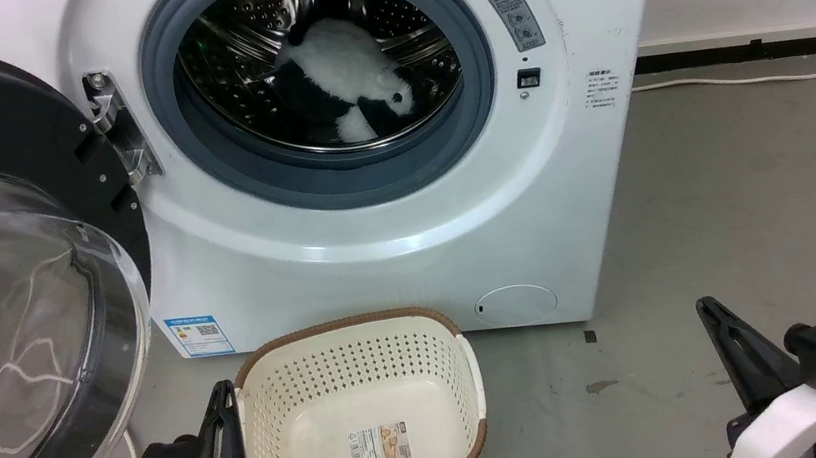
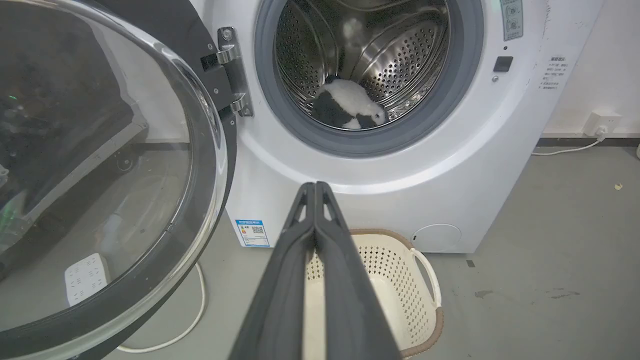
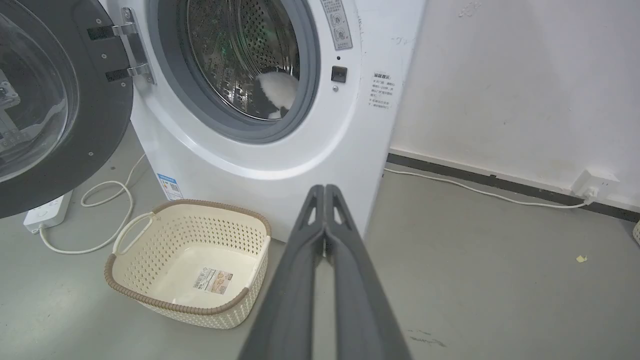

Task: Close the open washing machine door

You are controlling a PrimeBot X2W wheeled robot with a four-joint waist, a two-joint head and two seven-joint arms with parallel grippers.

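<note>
Far left: washing machine door (image 1: 7, 312), swung wide open, hanging on metal hinge (image 1: 123, 136) at left edge of drum mouth. Low left: left gripper (image 2: 315, 186), fingers pressed together, empty, just beside left wall of cream basket (image 1: 349, 371) on floor near machine front. Centre: washing machine (image 1: 396, 256), black-and-white plush (image 1: 349, 73) inside drum. Low right: right gripper (image 3: 325, 187), fingers pressed together, empty, well apart from machine
</note>
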